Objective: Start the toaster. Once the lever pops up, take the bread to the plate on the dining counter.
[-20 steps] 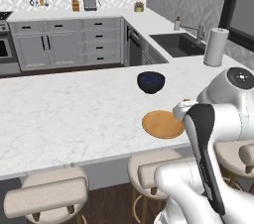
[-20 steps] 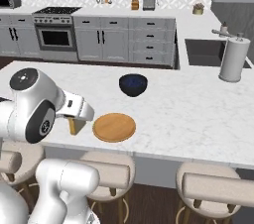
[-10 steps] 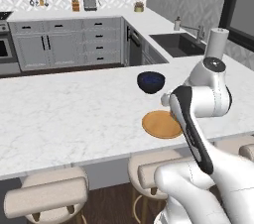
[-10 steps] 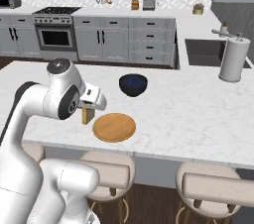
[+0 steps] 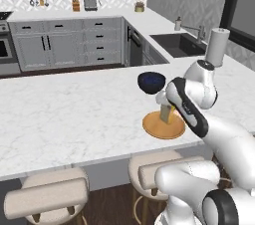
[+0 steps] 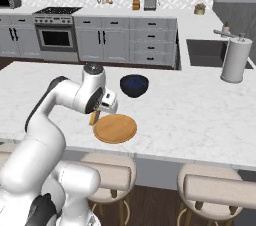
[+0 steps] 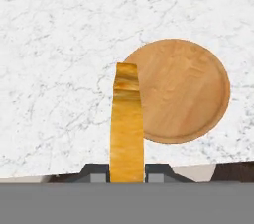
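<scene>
Now, tool point(image 7: 127, 172) gripping bread point(image 7: 127, 124) (edge-on), above plate point(image 7: 183, 91)

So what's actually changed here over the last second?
The arm swung in over the dining counter, carrying the bread to the near edge of the plate. The gripper stayed shut on the slice. Plate and dark bowl haven't moved.

Plate point(image 6: 115, 128) on dining counter point(image 6: 200, 115), near its front edge; bowl point(image 6: 134, 85) behind plate; bread point(image 7: 127, 124) edge-on over plate's rim.

One bread slice point(image 7: 127, 124), one plate point(image 7: 183, 91), one dark bowl point(image 6: 134, 85), three stools point(image 6: 215, 192).
</scene>
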You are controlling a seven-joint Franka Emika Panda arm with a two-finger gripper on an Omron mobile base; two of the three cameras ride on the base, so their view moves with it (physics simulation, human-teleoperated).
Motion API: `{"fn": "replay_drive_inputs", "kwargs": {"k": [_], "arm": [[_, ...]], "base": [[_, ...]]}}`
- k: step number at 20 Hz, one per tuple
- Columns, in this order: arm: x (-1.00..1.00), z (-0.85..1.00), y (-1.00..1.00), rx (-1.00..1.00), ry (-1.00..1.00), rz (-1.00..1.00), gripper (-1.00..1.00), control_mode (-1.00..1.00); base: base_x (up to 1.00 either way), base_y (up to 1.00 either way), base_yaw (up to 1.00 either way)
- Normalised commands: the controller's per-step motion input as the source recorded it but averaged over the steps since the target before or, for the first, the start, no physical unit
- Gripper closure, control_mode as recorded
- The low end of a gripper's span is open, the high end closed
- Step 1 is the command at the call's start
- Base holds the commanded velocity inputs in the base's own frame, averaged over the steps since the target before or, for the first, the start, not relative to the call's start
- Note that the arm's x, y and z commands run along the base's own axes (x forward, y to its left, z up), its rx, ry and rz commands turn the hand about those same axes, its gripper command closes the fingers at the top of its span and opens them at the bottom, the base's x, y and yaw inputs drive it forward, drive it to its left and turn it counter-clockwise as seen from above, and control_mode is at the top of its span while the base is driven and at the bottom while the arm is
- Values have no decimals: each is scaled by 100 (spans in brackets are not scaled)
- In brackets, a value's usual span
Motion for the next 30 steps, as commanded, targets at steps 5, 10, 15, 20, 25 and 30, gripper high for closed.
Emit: {"fn": "replay_drive_inputs", "kwargs": {"k": [5, 10, 15, 20, 25, 30], "arm": [[48, -55, -26, 20, 5, 4, 100, -100], [40, -37, -14, 8, 0, 1, 100, -100], [28, -31, 0, 1, 0, 1, 100, -100], [7, -30, 0, 0, 2, 0, 100, -100], [13, -26, 0, 0, 2, 0, 100, -100], [7, -15, 0, 0, 1, 0, 100, -100]], "base": [[0, 0, 0], [0, 0, 0], [0, 0, 0], [0, 0, 0], [0, 0, 0], [0, 0, 0]]}}
